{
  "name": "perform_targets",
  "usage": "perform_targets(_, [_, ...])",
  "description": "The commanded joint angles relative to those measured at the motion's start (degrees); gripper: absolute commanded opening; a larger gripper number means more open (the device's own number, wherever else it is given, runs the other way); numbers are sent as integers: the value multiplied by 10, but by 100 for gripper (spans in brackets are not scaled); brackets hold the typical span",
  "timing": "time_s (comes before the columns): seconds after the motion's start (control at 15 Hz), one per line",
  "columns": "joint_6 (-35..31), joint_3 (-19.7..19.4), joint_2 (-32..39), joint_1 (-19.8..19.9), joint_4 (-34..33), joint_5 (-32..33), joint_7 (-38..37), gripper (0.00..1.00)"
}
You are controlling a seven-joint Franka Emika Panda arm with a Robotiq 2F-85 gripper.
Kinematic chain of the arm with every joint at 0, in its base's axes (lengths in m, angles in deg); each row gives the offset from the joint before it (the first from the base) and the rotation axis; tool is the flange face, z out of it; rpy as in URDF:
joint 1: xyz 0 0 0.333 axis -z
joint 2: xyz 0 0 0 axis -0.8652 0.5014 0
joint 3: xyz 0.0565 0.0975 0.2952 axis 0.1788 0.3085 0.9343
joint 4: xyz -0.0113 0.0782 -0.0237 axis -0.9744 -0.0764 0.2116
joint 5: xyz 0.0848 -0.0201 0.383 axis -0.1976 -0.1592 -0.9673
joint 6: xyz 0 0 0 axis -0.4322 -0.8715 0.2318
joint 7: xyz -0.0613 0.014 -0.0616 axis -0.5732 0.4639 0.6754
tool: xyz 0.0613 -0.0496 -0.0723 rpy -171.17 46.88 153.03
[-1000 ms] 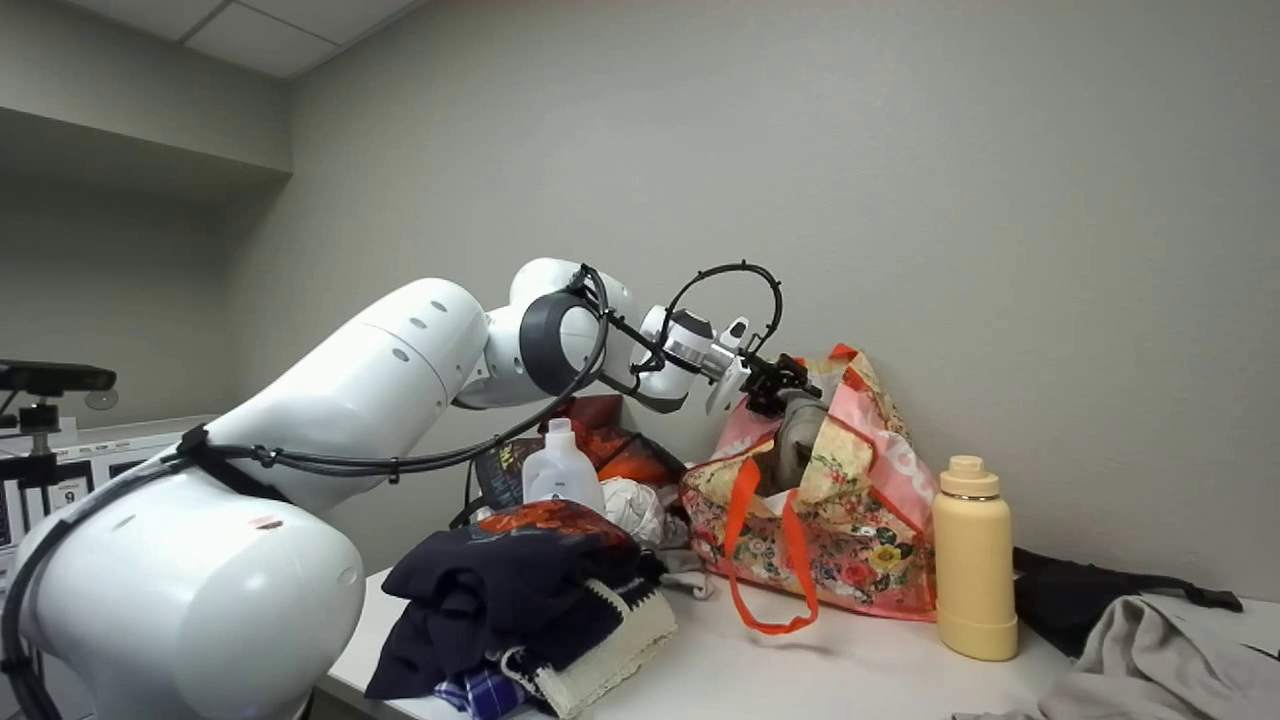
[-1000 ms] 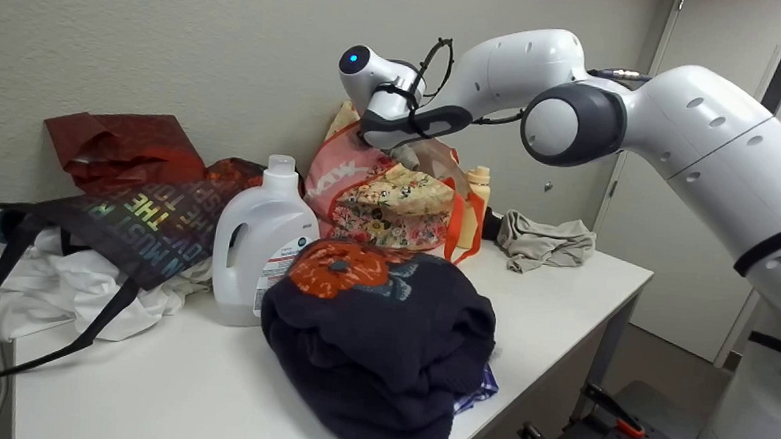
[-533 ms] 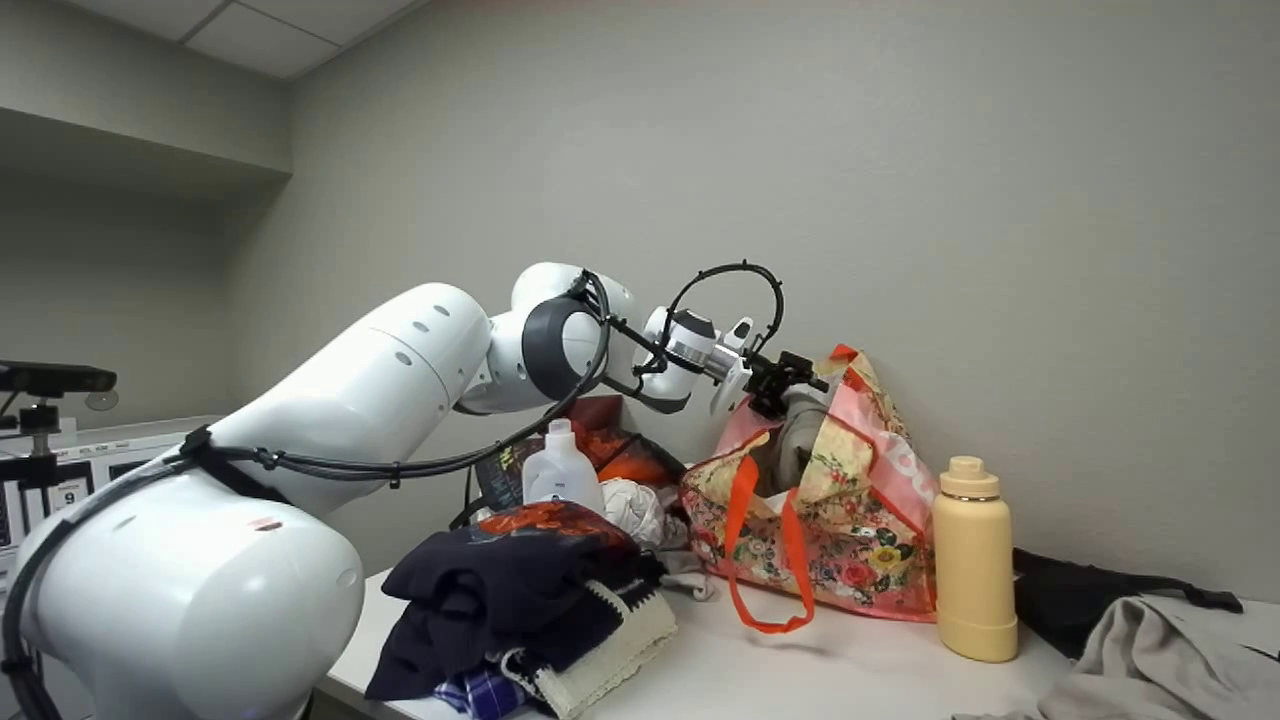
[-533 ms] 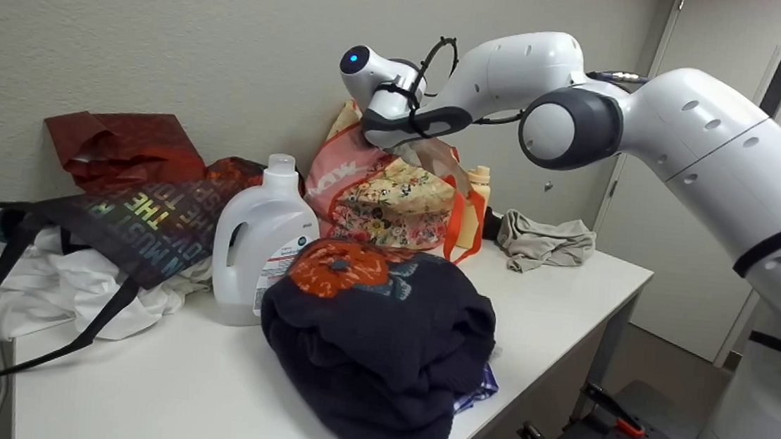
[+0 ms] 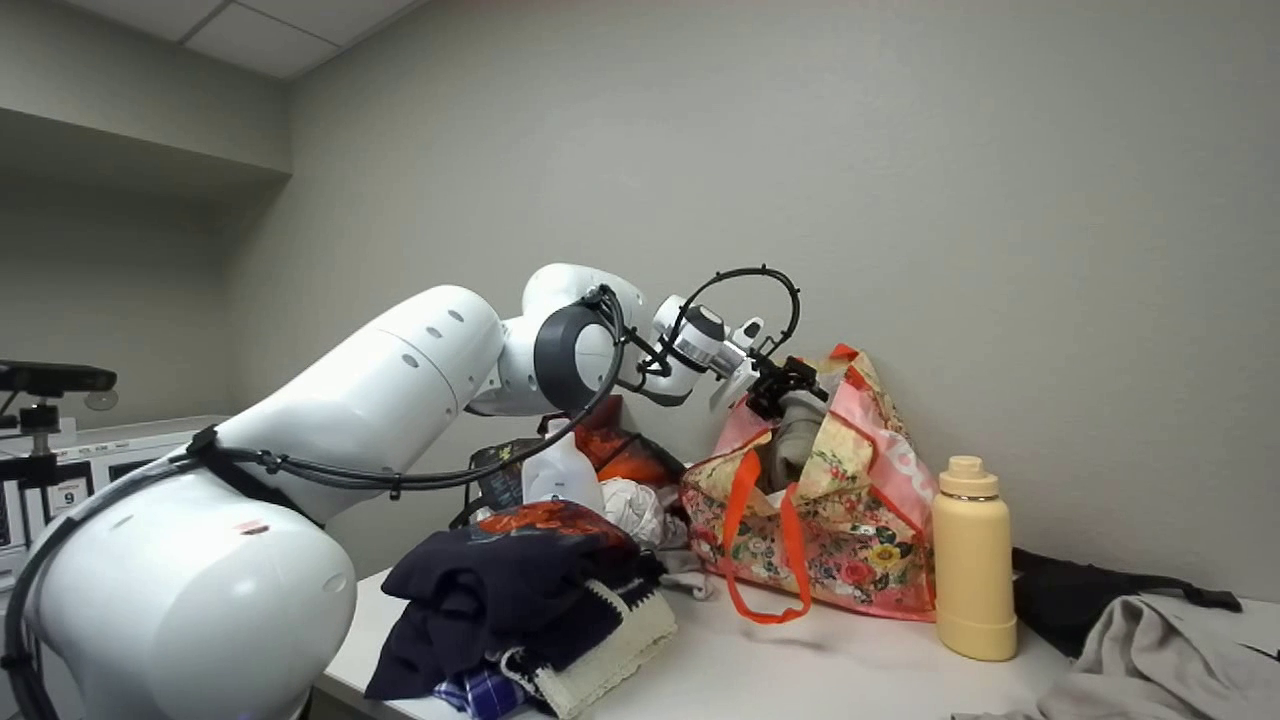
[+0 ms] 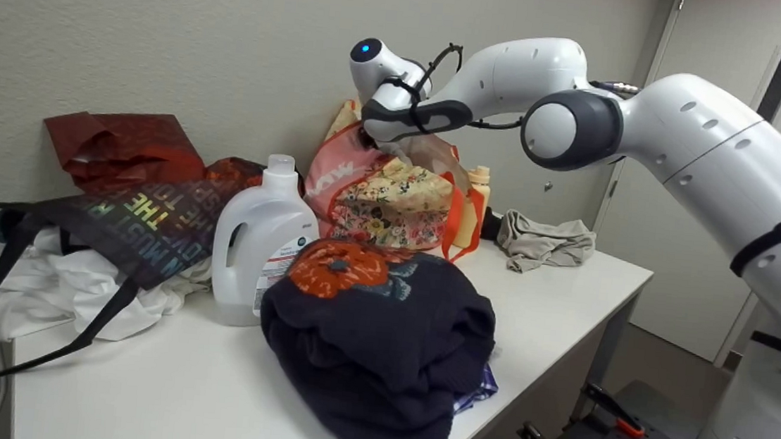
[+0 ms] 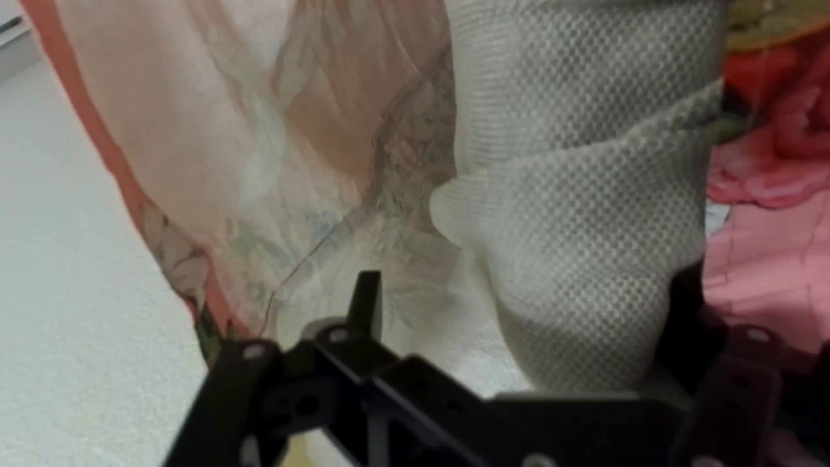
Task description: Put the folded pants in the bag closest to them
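robotiq gripper stands wide around folded grey pants in the floral shopping bag; release looks done, snag-free withdrawal should come next.

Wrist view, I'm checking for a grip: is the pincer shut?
No, the pincer is open: a gap shows between one finger and the pants.

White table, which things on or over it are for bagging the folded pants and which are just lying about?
For the job:
folded pants
floral bag
gripper, open

Just lying about:
yellow bottle
white jug
lettered bag
navy flowered garment
white cloth
beige cloth
black fabric
plaid cloth
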Motion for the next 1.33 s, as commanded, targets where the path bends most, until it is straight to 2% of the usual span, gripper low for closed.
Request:
perform_targets(0.0, [8,23,-14,10,-40,-31,24,100])
perform_targets(0.53, [2,35,-53,19,-108,-41,20,100])
perform_targets(0.93, [44,19,-77,1,-121,-12,23,100])
perform_targets(1.27, [112,34,-120,-4,-106,-16,108,100])
